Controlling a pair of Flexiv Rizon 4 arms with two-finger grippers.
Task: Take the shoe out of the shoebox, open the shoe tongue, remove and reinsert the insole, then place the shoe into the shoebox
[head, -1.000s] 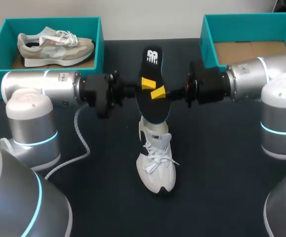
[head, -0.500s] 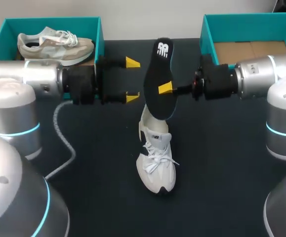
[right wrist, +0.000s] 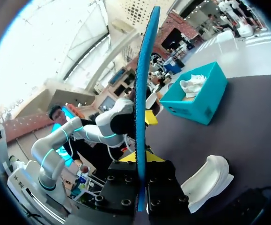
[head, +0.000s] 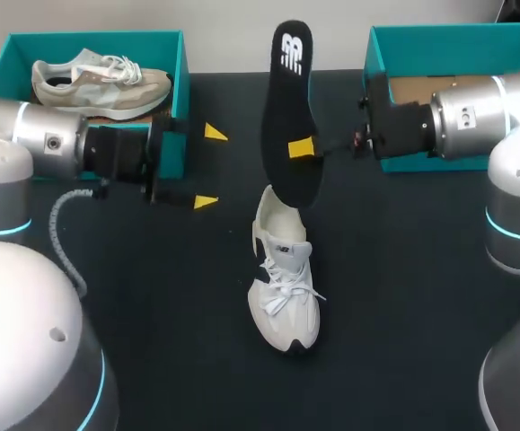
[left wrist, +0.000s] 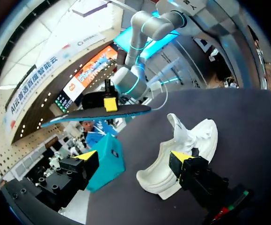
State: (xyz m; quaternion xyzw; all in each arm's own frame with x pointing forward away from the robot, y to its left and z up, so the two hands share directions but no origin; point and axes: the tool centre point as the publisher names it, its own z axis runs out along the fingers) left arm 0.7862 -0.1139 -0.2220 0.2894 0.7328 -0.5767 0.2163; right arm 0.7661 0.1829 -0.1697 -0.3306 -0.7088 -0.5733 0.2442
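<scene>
Two teal cardboard shoeboxes stand at the far side of the dark table (head: 403, 296). The left teal shoebox (head: 180, 76) holds a beige and grey sneaker (head: 98, 83). My left arm lies across the front of this box, and a grey cable (head: 62, 224) hangs from it down to the table. The left gripper (head: 209, 168) is just beside the box's near corner, with its fingers wide apart and nothing between them.

In the middle, a white lace-up shoe (head: 285, 287) stands on its sole with the toe toward the camera and the tongue raised. A black foam insole (head: 282, 108) with a blue underside is in the air over the shoe's heel. The right gripper (head: 306, 150) has closed on it from both sides, near its middle. Behind my right arm, the right teal shoebox (head: 378, 67) shows only a brown cardboard floor.

One second ago both grippers pinched the insole. Since then the left gripper has let go and drawn back to the left, and the insole has risen from the heel opening.

From above, the insole hides the second right finger, and its lower end overlaps the heel. The left wrist view shows it clear of the shoe. The arms cover a part of each box.
</scene>
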